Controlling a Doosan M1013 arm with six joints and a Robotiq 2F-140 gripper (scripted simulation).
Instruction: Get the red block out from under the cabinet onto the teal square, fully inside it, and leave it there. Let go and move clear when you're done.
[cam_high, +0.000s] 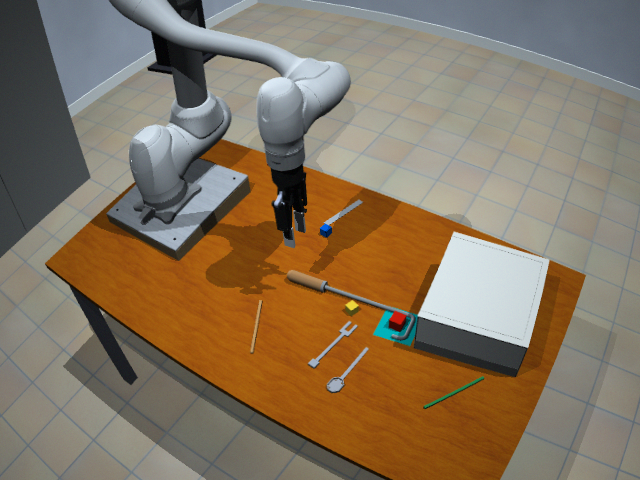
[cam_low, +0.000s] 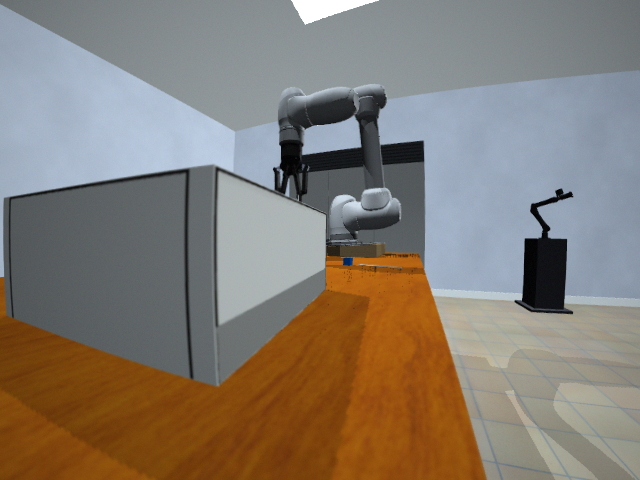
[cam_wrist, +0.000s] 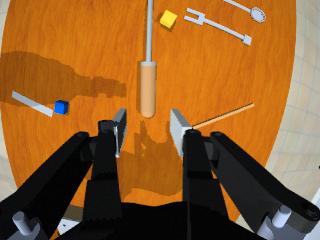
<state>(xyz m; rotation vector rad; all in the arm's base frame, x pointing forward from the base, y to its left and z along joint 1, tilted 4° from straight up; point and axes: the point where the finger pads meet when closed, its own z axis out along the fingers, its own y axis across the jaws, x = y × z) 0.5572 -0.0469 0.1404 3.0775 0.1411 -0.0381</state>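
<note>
Hovering gripper (cam_high: 293, 230) with fingers partly apart, gripping nothing. Sitting far ahead: red block (cam_high: 397, 320) on teal square (cam_high: 393, 329), ringed by hook tool (cam_high: 356, 298). Lying alongside: yellow cube (cam_high: 352, 307), fork (cam_high: 333, 345), spoon (cam_high: 347, 370).
</note>
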